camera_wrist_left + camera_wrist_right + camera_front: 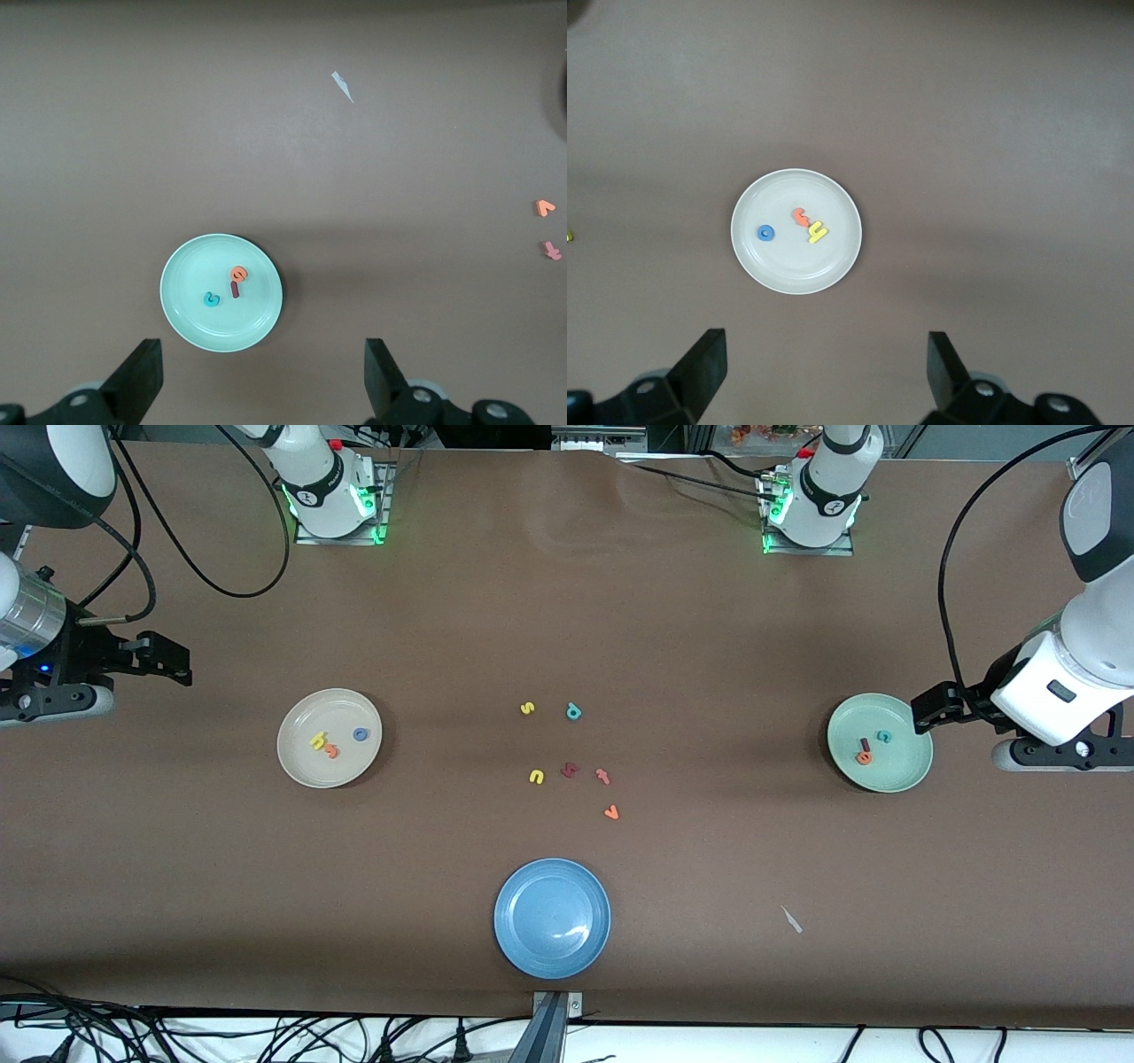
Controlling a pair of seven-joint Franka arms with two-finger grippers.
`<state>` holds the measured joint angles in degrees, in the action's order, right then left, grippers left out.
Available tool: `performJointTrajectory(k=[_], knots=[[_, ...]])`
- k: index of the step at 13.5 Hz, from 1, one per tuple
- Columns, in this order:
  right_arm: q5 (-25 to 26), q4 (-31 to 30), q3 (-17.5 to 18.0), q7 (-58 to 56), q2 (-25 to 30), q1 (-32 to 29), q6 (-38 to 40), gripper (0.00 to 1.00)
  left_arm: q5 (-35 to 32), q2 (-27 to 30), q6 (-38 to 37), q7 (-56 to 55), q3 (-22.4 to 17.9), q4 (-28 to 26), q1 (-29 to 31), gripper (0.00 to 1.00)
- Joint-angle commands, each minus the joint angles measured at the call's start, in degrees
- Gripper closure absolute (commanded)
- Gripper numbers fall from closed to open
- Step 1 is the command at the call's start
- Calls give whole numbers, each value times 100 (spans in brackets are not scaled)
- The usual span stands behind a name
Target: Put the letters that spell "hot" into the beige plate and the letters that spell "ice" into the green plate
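Counting three letters (332,742) per plate (297,766)

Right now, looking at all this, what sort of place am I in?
Probably a robotics lab: four arms bolted to a brown-covered table, cables trailing off its edge, and foam letters sorted into a beige plate and a green plate as an exercise.

brown table (673,629), three plates, loose letters

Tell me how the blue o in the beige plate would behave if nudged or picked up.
The blue o lies flat in the beige plate, so it would probably slide rather than roll. It is tiny next to the plate, so it is likely very light and easily flicked away. Its thin ring leaves little to pinch, so a grasp may slip.
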<state>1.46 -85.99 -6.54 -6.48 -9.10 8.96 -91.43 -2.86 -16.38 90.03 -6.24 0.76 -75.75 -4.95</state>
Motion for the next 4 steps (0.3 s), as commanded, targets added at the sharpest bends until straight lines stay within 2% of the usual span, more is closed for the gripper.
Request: performJointTrajectory(k=[1,4], knots=[[39,161,13,68,-56,-26,55,0,-30,108,50,35,-32,-159,38,0],[39,161,13,68,-56,-61,55,0,-39,73,6,96,-41,-159,38,0]])
